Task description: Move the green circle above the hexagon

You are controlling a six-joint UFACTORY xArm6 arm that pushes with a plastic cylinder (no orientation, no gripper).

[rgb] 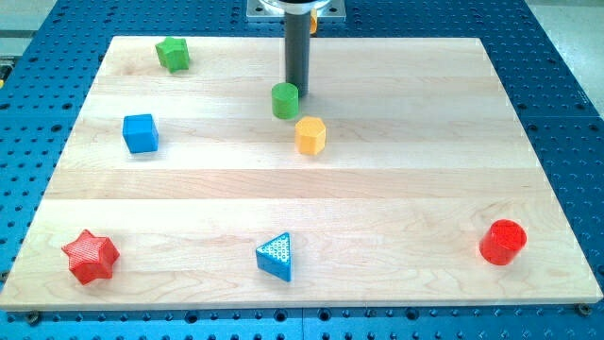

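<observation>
The green circle [285, 100], a short green cylinder, stands on the wooden board near the view's top centre. The yellow hexagon [310, 135] sits just below and to the right of it, a small gap between them. My tip [299, 93] is the lower end of a dark rod that comes down from the view's top. It rests right beside the green circle, on its upper right side, touching or nearly touching it.
A green star [173, 54] lies at the top left, a blue cube [141, 133] at the left. A red star [90, 256] is at the bottom left, a blue triangle [276, 256] at the bottom centre, a red cylinder [502, 242] at the bottom right.
</observation>
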